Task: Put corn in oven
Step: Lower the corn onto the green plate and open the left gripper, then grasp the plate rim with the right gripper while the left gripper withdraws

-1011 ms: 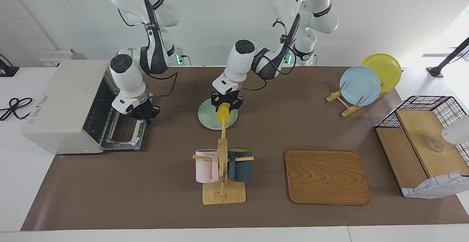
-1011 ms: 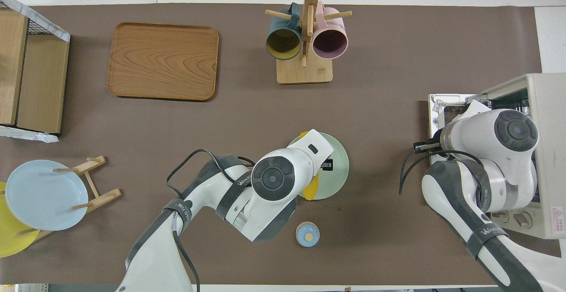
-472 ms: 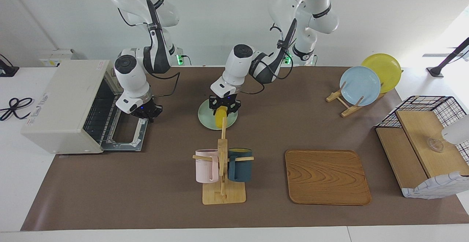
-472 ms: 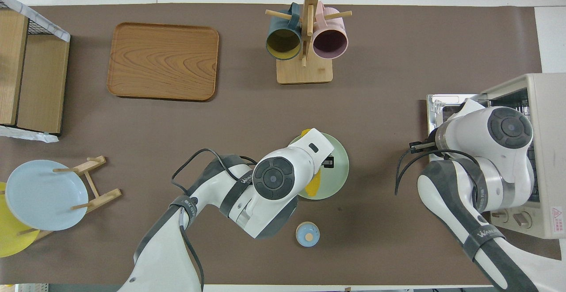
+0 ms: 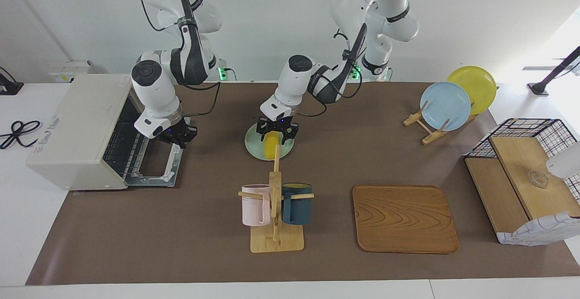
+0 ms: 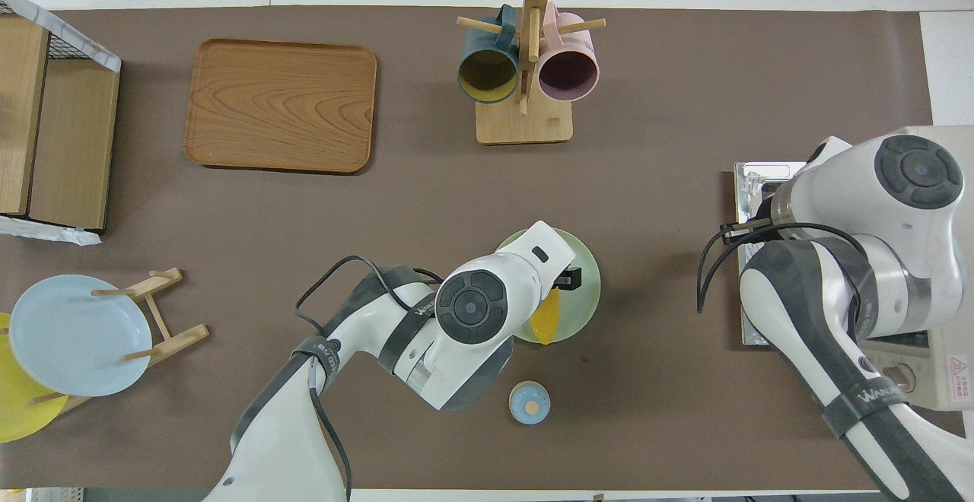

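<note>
Since a second ago: the corn was hanging tilted from the left gripper over the plate; now it lies on the pale green plate, upper centre of the facing view. The gripper has come lower and sits right above the corn's upper end, fingers spread wide to either side, no grip. The right arm's wrist has swung higher in the frame, closer to the oven; in the overhead view it now covers more of the oven top. Scanning across the facing view from the right arm's end: the off-white oven stands at mid-height by the frame edge, with its door folded down flat and the wire rack visible. The right gripper hangs over the door's upper corner; open or closed cannot be told. The corn is well apart from the oven, not in it. Lower centre: a wooden mug stand with a pink mug and a dark blue mug. Next a wooden tray, then, in the upper part, a blue plate and a yellow plate upright on a rack, then a wire basket at the frame edge. Surface: a brown mat on a white table. Room: a plain white wall along the top.
</note>
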Robot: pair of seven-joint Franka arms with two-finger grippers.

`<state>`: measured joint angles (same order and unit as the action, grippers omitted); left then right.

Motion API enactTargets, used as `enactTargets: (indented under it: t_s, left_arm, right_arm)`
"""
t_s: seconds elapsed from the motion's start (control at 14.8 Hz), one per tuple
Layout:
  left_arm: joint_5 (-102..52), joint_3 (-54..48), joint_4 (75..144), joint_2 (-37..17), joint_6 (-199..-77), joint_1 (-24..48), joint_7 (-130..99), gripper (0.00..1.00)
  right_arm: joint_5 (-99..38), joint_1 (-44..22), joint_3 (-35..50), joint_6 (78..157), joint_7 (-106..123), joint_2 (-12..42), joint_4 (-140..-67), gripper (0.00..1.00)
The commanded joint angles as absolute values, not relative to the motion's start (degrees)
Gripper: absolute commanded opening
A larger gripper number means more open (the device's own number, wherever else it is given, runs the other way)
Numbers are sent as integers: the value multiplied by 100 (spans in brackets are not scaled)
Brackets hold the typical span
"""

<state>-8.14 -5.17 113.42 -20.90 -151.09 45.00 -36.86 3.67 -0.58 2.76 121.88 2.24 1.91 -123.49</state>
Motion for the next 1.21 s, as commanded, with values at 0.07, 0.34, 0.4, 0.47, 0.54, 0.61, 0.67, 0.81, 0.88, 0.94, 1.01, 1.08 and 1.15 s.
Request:
enactTargets:
  t_s: [0.07,0.34,0.4,0.47,0.54,0.61,0.67,0.81,0.88,0.94,1.01,1.08,1.15]
  left_arm:
    - [-817,-413,11276,-1891,-14715,4544,-3683,100]
    - [-809,-404,11276,-1109,-13617,4071,-3429,100]
    - [-809,-413,11268,-942,-13414,3895,-3315,100]
    - [-809,-413,11250,-801,-13229,3711,-3244,100]
    - [-809,-396,11198,-704,-13045,3561,-3174,100]
    - [-809,-396,11075,-660,-12817,3403,-3068,100]
    - [-809,-387,10926,-650,-12527,3175,-2937,100]
    - [-800,-387,10592,-642,-11999,2735,-2577,100]
    - [-791,-387,10443,-633,-11762,2498,-2384,100]
    - [-782,-387,10354,-615,-11551,2270,-2182,100]
    - [-782,-378,10319,-520,-11427,2059,-1936,100]
    - [-782,-387,10318,-432,-11356,1830,-1768,100]
    - [-782,-387,10318,-344,-11251,1611,-1645,100]
  right_arm:
    - [142,-105,237,11699,167,-69,-12138,100]
    - [-185,-114,237,11365,149,-386,-12120,100]
    - [-185,-123,246,11329,149,-482,-12120,100]
    - [-185,-140,255,11320,149,-536,-12129,100]
    - [-185,-262,272,11320,141,-580,-12129,100]
    - [-185,-333,281,11329,141,-597,-12103,100]
    - [-185,-430,290,11312,132,-606,-12059,100]
    - [-185,-702,316,11294,80,-606,-12041,100]
    - [-185,-868,360,11285,-78,-606,-12006,100]
    - [-185,-1079,413,11250,-453,-598,-11928,100]
    - [-176,-1342,422,11163,-962,-598,-11857,100]
    - [-176,-1658,422,11188,-1524,-598,-11839,100]
    - [-2,-2044,431,11232,-2017,-580,-11769,100]
